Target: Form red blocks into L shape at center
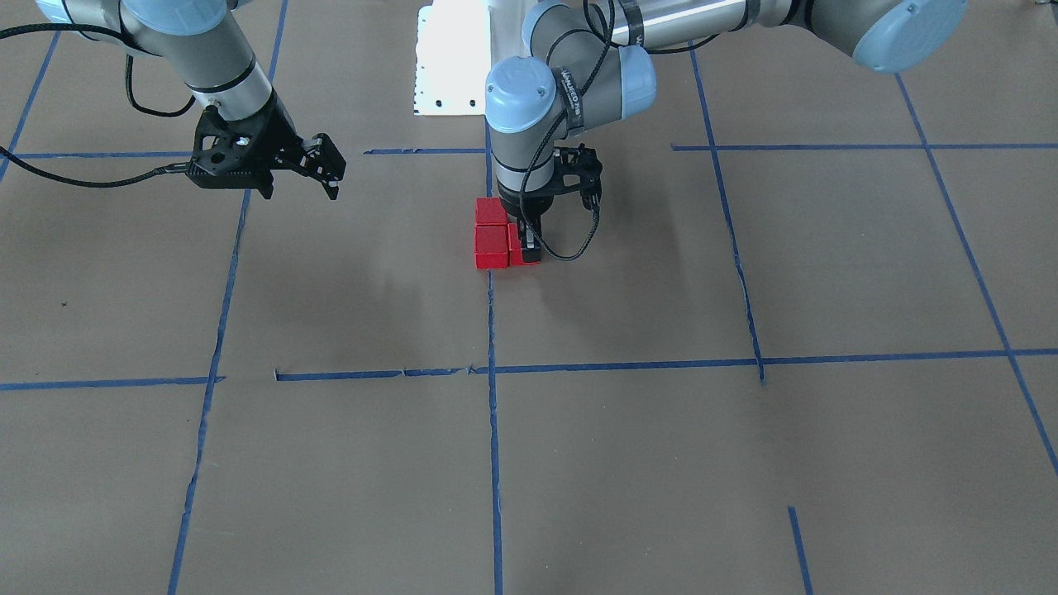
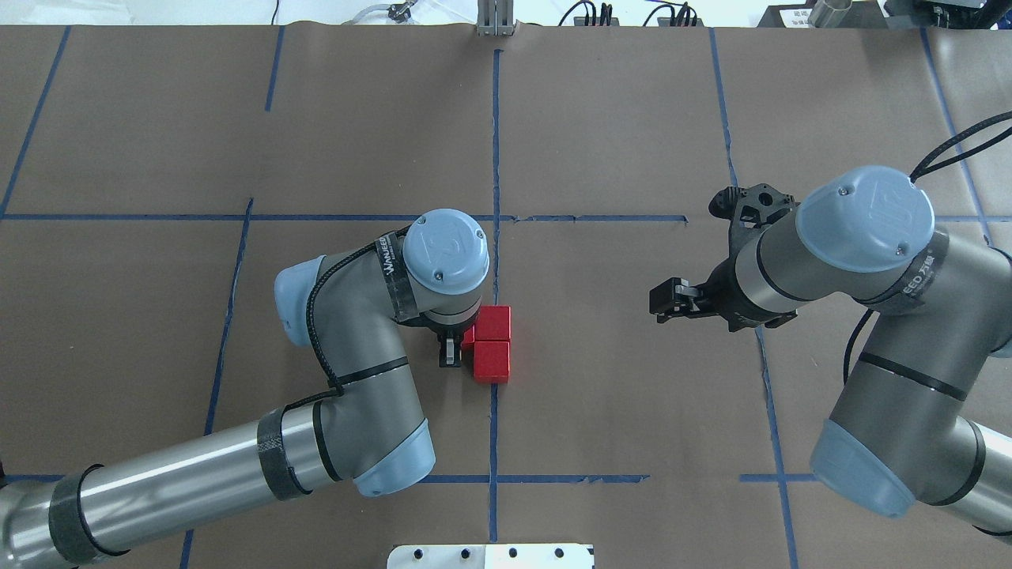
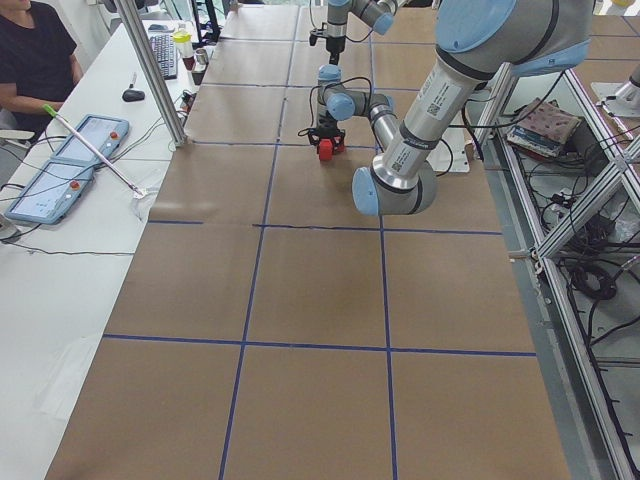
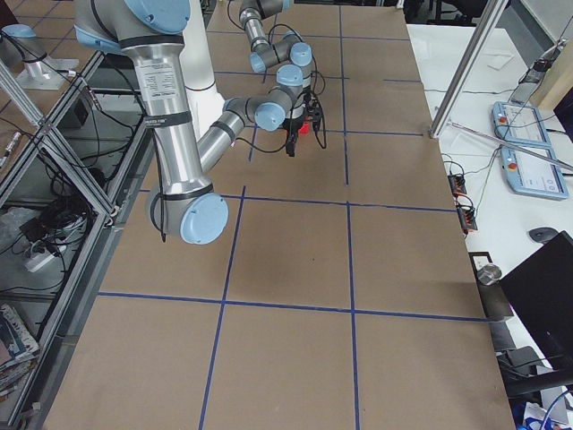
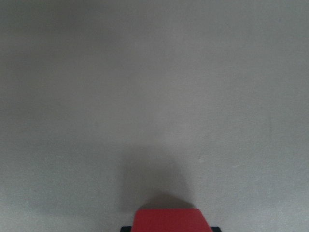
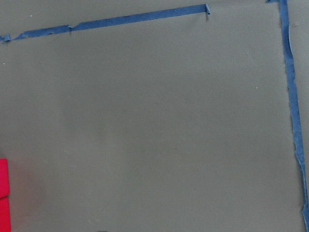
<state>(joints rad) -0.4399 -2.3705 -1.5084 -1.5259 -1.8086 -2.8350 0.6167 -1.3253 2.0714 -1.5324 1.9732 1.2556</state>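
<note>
- Jaws: left gripper [image 1: 527, 246] clamped on third red block [image 5: 169, 221]; right gripper [image 1: 331, 169] apart, empty.
- L seems nearly complete beside placed red blocks [image 1: 491, 246] — next, release without nudging.

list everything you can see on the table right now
red blocks: three, red, grouped in an L at the center; the third block is in the left claw
brown paper: one sheet, brown, under everything
tape lines: several, blue, grid on the paper
base plate: one, white, at the robot's edge
left claw: one, black, shut on the third block
right claw: one, black, open, over bare paper on the robot's right
</note>
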